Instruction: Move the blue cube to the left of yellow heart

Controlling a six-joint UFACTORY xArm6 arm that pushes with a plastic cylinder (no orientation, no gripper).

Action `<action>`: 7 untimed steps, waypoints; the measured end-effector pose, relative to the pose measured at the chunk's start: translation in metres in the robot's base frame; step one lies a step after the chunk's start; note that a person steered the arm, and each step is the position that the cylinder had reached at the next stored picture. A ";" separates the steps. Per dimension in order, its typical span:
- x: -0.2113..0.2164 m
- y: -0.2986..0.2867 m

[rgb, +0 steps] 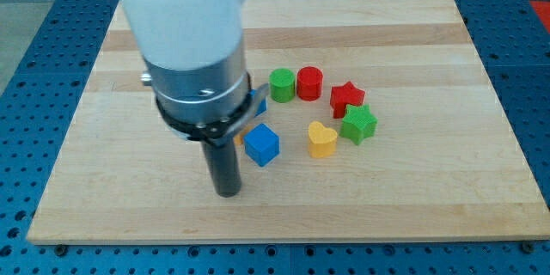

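Note:
The blue cube (262, 144) lies on the wooden board (412, 198), left of the yellow heart (322, 140) with a gap between them. My tip (227, 192) rests on the board just below and to the left of the blue cube, a short way apart from it. The arm's wide body (196, 60) hangs over the board's left middle and hides what lies under it.
A green cylinder (282, 84) and a red cylinder (309, 82) stand side by side above the cube. A red star (347, 96) and a green star (358, 124) lie right of the heart. A blue piece (259, 103) and an orange one (239, 137) peek from behind the arm.

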State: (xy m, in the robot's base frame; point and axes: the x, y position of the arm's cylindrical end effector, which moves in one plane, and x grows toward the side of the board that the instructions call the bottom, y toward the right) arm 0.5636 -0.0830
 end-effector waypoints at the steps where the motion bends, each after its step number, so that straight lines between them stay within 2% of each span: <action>1: -0.008 -0.021; 3: -0.036 -0.021; 7: -0.040 0.043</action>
State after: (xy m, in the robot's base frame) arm 0.5234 -0.0405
